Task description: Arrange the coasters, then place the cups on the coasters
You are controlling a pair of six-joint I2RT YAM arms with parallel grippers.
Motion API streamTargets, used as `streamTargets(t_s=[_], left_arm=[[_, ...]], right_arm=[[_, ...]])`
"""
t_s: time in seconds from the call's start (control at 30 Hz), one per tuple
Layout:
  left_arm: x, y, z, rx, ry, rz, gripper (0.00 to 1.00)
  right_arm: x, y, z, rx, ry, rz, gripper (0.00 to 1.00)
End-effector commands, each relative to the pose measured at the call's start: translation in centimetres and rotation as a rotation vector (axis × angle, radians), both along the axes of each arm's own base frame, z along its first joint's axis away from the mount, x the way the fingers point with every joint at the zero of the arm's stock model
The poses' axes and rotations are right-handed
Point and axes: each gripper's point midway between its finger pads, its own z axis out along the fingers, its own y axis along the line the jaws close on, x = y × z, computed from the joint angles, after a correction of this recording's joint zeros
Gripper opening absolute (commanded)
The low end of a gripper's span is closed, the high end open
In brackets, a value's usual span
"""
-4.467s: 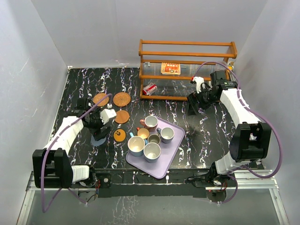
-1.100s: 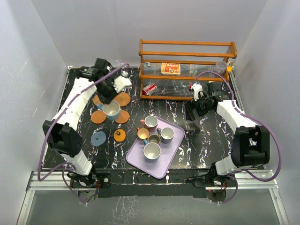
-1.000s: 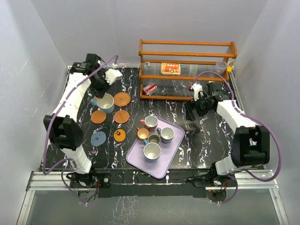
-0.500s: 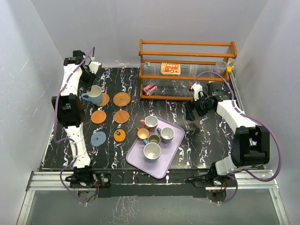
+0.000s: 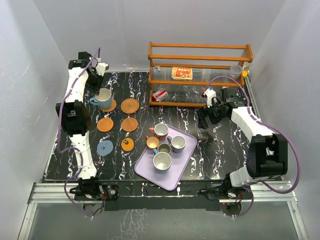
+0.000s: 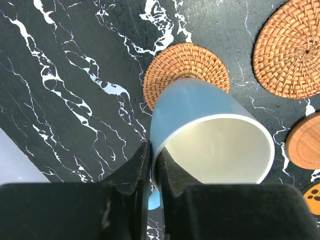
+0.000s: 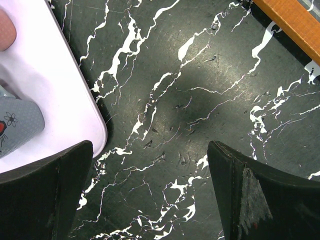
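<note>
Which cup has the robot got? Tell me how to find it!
Look at the far left corner of the black table, away from the purple tray where the other cups sit. The left woven brown mat lies there, with a pale blue cup over it. It's the only cup pinched by a robot hand, the left one.

A lilac tray point(image 5: 185, 160) lies at the front middle of the black marbled table point(image 5: 225, 150). At the back right stands a wooden rack point(image 5: 200, 46). A printed packet point(image 5: 181, 73) sits on one of its shelves, and a red-and-white can point(image 5: 160, 95) lies at its lower left end.
</note>
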Motion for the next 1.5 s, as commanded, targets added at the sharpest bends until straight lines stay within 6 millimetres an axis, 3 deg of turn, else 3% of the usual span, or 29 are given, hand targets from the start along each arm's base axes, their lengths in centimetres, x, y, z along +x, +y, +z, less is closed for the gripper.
streamTargets(t_s=[0.0, 0.67, 0.83, 1.03, 1.13, 1.2, 1.33, 1.47], left_arm=[[0.8, -0.4, 2.7, -0.020, -0.074, 0.018, 0.00], [-0.2, -0.8, -1.2, -0.047, 0.012, 0.035, 0.03], [0.0, -0.6, -0.1, -0.034, -0.016, 0.041, 0.20], [0.3, -0.6, 4.0, -0.030, -0.116, 0.044, 0.58], [-0.2, -1.6, 6.6, -0.057, -0.186, 0.006, 0.74], [-1.0, -3.0, 8.0, -0.076, -0.225, -0.037, 0.79], [-3.7, -6.9, 9.3, -0.117, -0.252, -0.150, 0.82], [-7.0, -11.6, 9.3, -0.133, -0.234, -0.284, 0.82]], right_arm=[[0.9, 0.2, 0.7, 0.014, -0.037, 0.005, 0.98], [0.8, 0.2, 0.5, 0.012, -0.030, 0.005, 0.98], [0.8, 0.1, 0.5, 0.011, -0.029, 0.004, 0.98], [0.8, 0.1, 0.4, 0.011, -0.026, 0.004, 0.98], [0.9, 0.1, 0.5, 0.011, -0.028, 0.004, 0.98], [0.8, 0.1, 0.5, 0.012, -0.027, 0.004, 0.98], [0.8, 0.1, 0.5, 0.012, -0.028, 0.004, 0.98], [0.9, 0.2, 0.8, 0.013, -0.034, 0.005, 0.98]])
